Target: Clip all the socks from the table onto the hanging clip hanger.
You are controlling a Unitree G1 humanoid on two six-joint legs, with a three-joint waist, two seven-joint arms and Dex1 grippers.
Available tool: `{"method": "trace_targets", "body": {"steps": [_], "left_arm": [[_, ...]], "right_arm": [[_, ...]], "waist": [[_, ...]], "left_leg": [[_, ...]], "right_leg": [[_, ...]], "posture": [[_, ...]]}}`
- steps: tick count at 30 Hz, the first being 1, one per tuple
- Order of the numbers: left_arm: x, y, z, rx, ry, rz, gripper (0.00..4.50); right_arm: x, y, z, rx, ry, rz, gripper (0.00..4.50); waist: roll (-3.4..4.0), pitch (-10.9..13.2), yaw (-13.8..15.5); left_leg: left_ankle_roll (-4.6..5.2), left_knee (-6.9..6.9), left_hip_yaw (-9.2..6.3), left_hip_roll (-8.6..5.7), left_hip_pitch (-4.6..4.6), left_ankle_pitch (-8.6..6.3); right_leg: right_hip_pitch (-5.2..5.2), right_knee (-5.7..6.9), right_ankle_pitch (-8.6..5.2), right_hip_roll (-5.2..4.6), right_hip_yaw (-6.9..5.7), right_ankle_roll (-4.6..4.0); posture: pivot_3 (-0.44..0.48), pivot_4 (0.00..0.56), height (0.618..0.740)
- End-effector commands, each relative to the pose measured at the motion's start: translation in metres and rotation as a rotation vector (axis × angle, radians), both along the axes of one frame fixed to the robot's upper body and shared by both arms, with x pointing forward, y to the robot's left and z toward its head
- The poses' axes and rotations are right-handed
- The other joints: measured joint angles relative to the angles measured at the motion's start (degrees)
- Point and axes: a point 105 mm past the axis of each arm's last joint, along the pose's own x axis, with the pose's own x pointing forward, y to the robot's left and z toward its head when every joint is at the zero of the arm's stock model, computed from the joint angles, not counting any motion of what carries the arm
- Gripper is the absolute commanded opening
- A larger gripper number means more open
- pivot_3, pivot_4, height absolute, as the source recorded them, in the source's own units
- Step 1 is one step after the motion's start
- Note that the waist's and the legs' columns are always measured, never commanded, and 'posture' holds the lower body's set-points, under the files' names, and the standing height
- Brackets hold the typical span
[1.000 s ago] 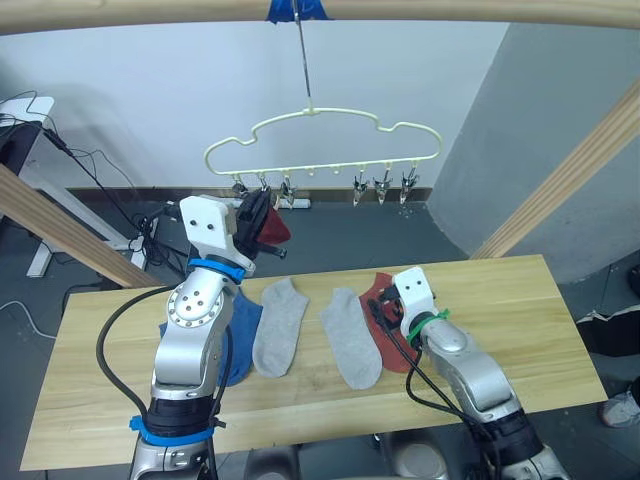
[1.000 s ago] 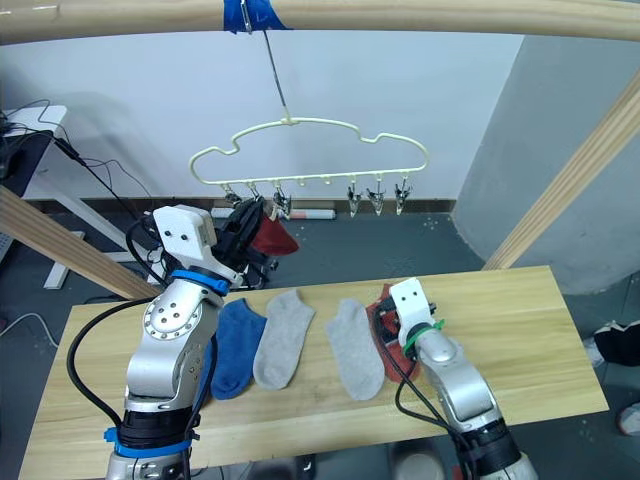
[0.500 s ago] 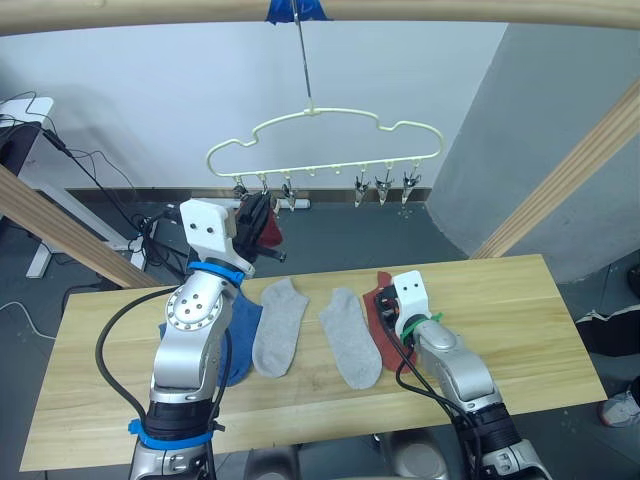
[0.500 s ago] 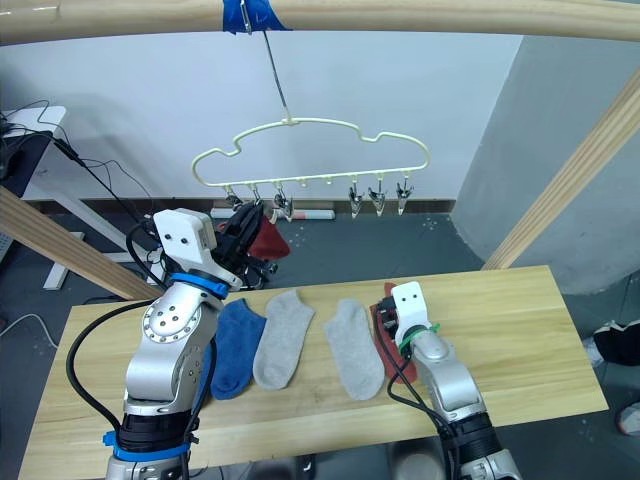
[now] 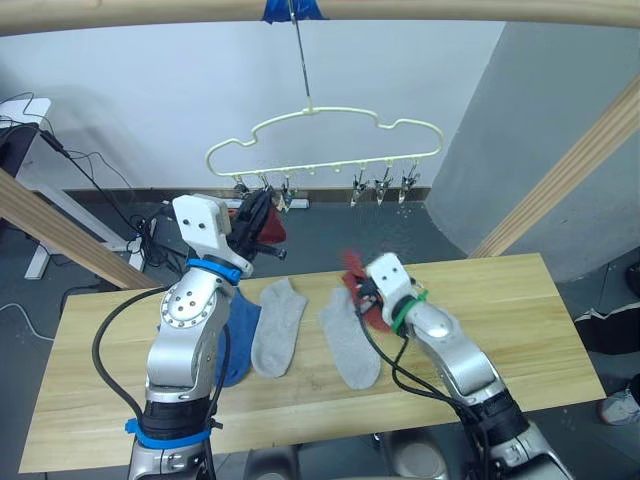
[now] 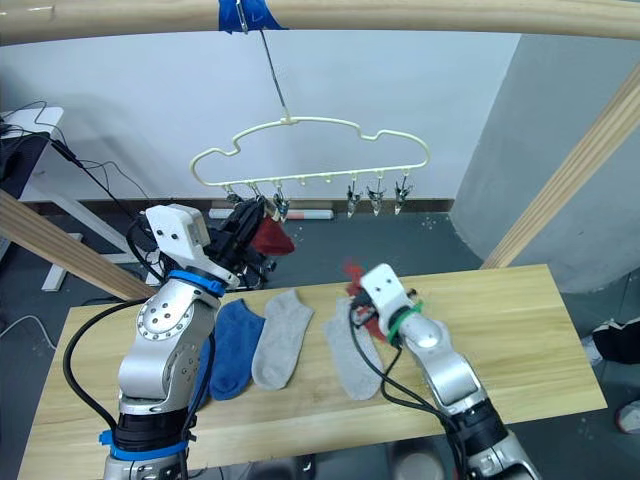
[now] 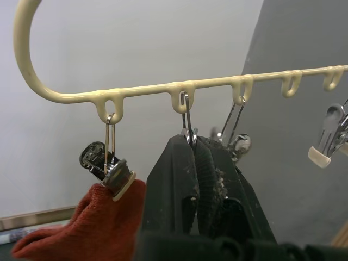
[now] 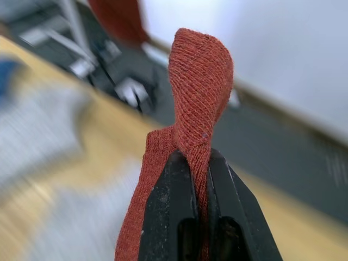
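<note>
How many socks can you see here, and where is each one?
5. One rust red sock hangs from a clip on the hanger; another is pinched in the right gripper. A blue sock and two grey socks lie on the table. Another blue one may be hidden.

wooden pole point(image 5: 420, 10) with blue tape point(image 5: 293, 9), floor cables point(image 5: 95, 165)
</note>
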Motion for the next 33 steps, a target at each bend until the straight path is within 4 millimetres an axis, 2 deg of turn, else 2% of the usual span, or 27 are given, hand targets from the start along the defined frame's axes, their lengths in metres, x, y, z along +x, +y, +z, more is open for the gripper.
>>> {"method": "trace_targets", "body": {"steps": [1, 10, 19, 24, 33], "left_arm": [[-0.01, -0.004, 0.026, -0.023, -0.077, -0.046, 0.0], [-0.013, -0.01, 0.037, -0.125, -0.017, -0.109, 0.0], [-0.015, -0.01, 0.04, -0.143, 0.017, -0.135, 0.0], [-0.016, -0.01, 0.041, -0.14, 0.023, -0.138, 0.0], [-0.017, -0.007, 0.04, -0.137, 0.027, -0.131, 0.0]], "right_arm": [[-0.007, 0.024, 0.024, 0.026, -0.104, 0.098, 0.02], [-0.007, 0.046, 0.038, 0.042, -0.167, 0.175, 0.02], [0.002, 0.055, 0.044, 0.072, -0.186, 0.155, 0.02], [0.013, 0.057, 0.052, 0.09, -0.2, 0.126, 0.02], [0.018, 0.063, 0.057, 0.11, -0.216, 0.12, 0.02]], "waist": [[0.0, 0.0, 0.1], [0.0, 0.1, 0.3], [-0.03, 0.7, 0.2], [-0.07, 0.8, 0.2], [-0.07, 0.8, 0.2]], "left_leg": [[0.0, 0.0, 0.0, -0.01, -0.01, 0.0], [0.0, 0.02, -0.02, -0.01, -0.07, 0.0], [0.0, 0.02, -0.02, 0.0, -0.06, 0.0], [0.0, 0.03, -0.02, 0.01, -0.07, 0.0], [0.0, 0.01, 0.0, 0.02, -0.09, 0.0]], "right_leg": [[0.0, -0.02, 0.0, -0.01, 0.01, 0.0], [-0.01, -0.05, 0.0, -0.22, -0.02, 0.01], [-0.03, -0.02, 0.0, -0.18, -0.03, 0.0], [-0.03, -0.02, 0.0, -0.22, -0.01, 0.0], [-0.08, -0.01, 0.0, -0.22, 0.0, 0.0]], "posture": [[-0.209, 0.31, 0.74], [-0.197, 0.32, 0.74], [-0.209, 0.318, 0.74], [-0.209, 0.318, 0.74], [-0.2, 0.307, 0.74]]}}
